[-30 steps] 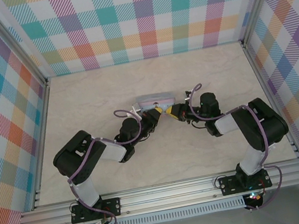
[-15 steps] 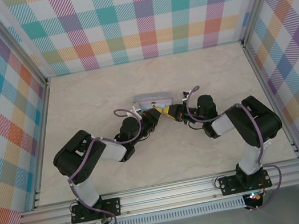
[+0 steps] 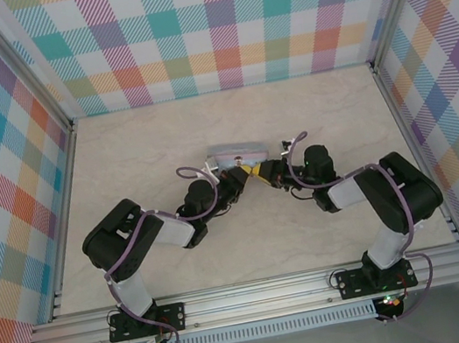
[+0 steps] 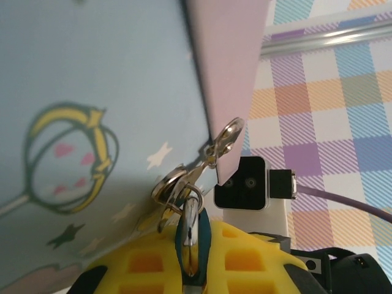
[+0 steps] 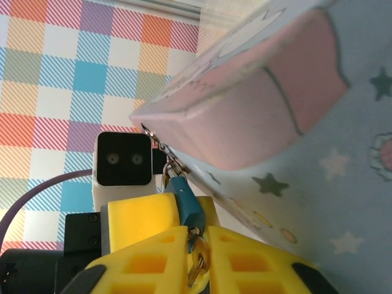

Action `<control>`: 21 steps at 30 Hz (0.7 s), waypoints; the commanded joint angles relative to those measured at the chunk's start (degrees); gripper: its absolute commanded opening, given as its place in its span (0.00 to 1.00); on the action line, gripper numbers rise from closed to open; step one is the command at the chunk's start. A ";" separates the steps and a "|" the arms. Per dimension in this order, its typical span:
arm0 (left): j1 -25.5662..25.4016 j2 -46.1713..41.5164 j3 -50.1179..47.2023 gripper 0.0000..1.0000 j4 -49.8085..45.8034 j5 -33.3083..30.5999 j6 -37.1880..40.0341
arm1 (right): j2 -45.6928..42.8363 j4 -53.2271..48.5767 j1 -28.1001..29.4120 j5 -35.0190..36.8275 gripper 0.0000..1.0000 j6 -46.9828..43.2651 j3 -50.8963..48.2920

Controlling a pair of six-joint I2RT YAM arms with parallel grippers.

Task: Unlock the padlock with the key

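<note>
Both arms meet at the near face of a pale blue tin. The left gripper, reaching from 8 o'clock, is clamped on the padlock. The key sits at the padlock's 6 o'clock, between the right gripper fingers; I cannot tell whether they pinch it. The key seems inserted, so next would be a firm pinch and a turn.

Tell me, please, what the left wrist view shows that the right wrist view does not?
Left wrist, not right: a yellow moon-wand drawing on the tin and a silvery clasp ring at its pink edge. Right wrist, not left: the key in the gap of the right end effector, just below the padlock. Both: the tin, the teal padlock and yellow fingers.
</note>
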 commanded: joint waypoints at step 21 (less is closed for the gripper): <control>0.87 -9.51 -1.41 0.00 -9.84 3.51 -0.29 | -37.69 -43.24 1.12 17.93 0.61 -54.04 -7.11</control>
